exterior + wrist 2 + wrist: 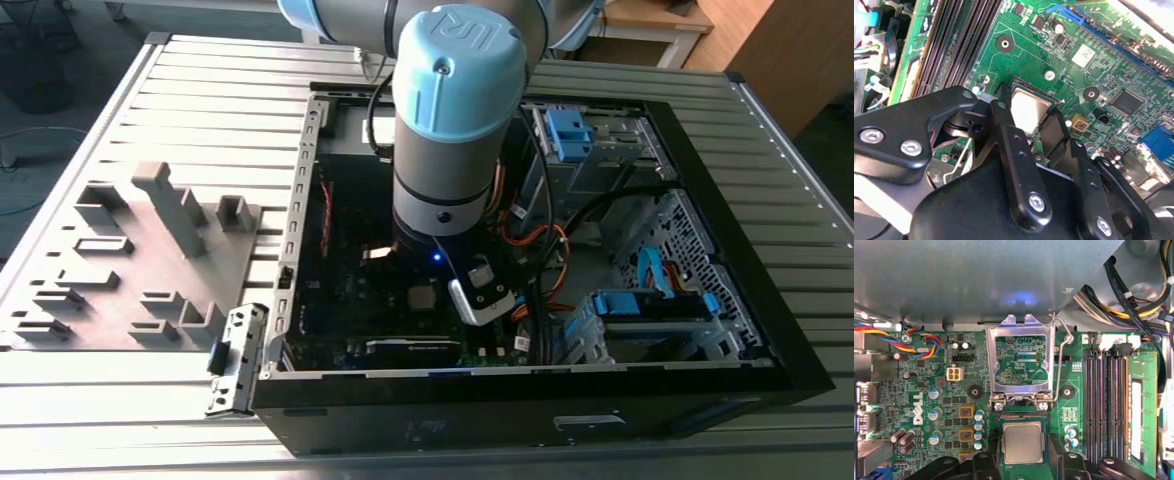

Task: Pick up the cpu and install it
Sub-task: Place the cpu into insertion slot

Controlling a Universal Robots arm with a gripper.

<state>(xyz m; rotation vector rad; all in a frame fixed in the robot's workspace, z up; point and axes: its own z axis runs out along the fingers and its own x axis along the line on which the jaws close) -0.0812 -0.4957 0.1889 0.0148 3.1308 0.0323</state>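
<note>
The arm is reached down into the open computer case, which lies on the slatted bench. The cpu is seen in both wrist views lying flat at the socket on the green motherboard, silver face up, towards the near side of the board in the exterior view. The gripper is straddled over it. Whether it is clamped on the chip or standing just clear of it cannot be told. The metal socket bracket is swung up and open just beside the cpu, with its wire lever raised. The memory slots run alongside, a little apart.

The chip is judged to be very light, stiff and thin, with a smooth metal lid that offers little friction. Its underside and the socket contacts are judged fragile, so no sideways drag or tilt should be allowed. Hold is best taken on two opposite edges, with light pressure and the chip kept level and square to the socket.
</note>
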